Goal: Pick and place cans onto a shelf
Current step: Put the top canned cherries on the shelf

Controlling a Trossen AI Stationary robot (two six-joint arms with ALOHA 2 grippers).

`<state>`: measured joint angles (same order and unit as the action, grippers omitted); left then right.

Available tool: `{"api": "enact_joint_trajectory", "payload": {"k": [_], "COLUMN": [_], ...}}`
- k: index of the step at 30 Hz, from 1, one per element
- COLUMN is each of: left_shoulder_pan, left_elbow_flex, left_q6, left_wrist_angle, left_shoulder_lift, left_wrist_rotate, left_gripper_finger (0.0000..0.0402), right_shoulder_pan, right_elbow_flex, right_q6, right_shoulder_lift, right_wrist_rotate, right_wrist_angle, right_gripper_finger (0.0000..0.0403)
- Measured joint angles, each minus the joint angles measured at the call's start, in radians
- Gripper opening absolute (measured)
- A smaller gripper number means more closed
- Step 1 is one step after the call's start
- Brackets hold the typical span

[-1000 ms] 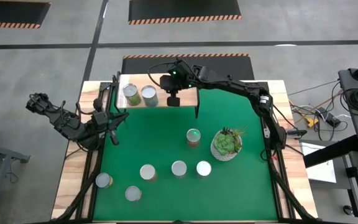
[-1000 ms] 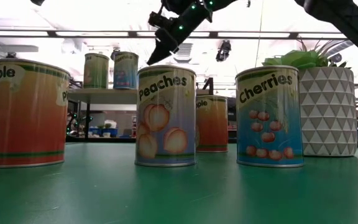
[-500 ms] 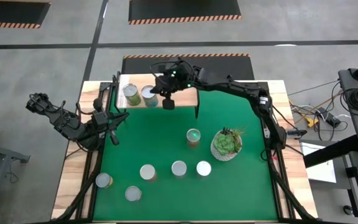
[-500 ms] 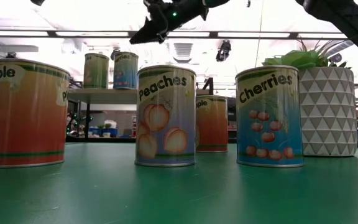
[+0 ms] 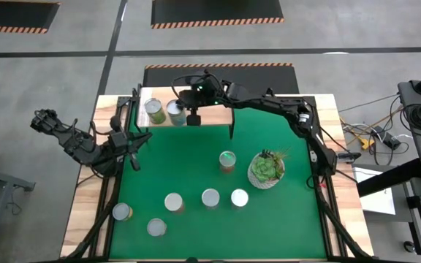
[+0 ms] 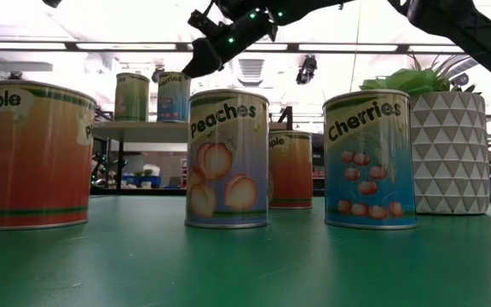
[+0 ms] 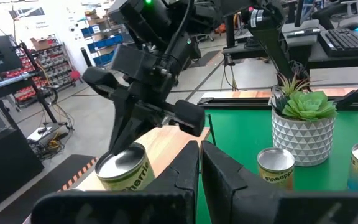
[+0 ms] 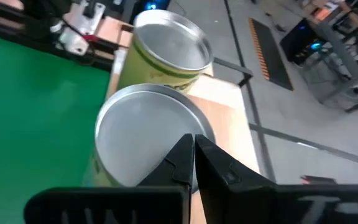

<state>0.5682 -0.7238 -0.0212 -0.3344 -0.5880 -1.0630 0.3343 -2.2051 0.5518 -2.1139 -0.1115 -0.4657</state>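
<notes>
Two cans (image 5: 153, 111) (image 5: 174, 111) stand upright on the light-wood shelf (image 5: 214, 114) at the table's far side; they also show in the low view (image 6: 132, 95) (image 6: 173, 95). My right gripper (image 5: 193, 119) is shut and hovers at the right-hand can, its tips over the can's silvery top (image 8: 145, 134). Several more cans stand on the green mat (image 5: 196, 168), among them one (image 5: 227, 160) mid-mat and a row (image 5: 210, 198) nearer the front. My left gripper (image 5: 134, 143) is shut and empty at the mat's left edge. My right gripper's shut fingertips (image 8: 182, 149) stand over the near rim of the right-hand shelf can's top (image 8: 166, 168), slanting down from the right. I cannot tell whether they touch it. The can stands upright on the shelf.
A white pot with a green plant (image 5: 266, 169) stands right of centre on the mat. In the low view the Apple (image 6: 32, 153), Peaches (image 6: 227, 158) and Cherries (image 6: 369, 158) cans stand in front. Mostly bare mat, with one can on it, lies between the shelf and the cans.
My right gripper has gone along the shelf toward the table's left, rising a little and then dropping again, and now stands at the right-hand shelf can. The cans have not moved.
</notes>
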Motion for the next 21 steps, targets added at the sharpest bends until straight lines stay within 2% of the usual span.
{"api": "enact_joint_trajectory", "payload": {"k": [6,12,21], "left_shoulder_pan": [0.000,0.000,0.000], "left_elbow_flex": [0.000,0.000,0.000], "left_q6": [0.000,0.000,0.000], "left_wrist_angle": [0.000,0.000,-0.005], "left_shoulder_lift": [0.000,0.000,0.000], "left_wrist_rotate": [0.000,0.000,0.000], "left_gripper_finger": [0.0000,0.0000,0.0000], "right_shoulder_pan": [0.007,-0.002,-0.041], "right_elbow_flex": [0.000,-0.063,-0.096], "right_q6": [0.017,0.007,-0.044], "right_shoulder_lift": [-0.001,0.008,0.013], "right_wrist_rotate": [0.010,-0.003,-0.252], "right_wrist_angle": [0.039,-0.039,-0.260], "right_gripper_finger": [0.0009,0.0009,0.0009]}}
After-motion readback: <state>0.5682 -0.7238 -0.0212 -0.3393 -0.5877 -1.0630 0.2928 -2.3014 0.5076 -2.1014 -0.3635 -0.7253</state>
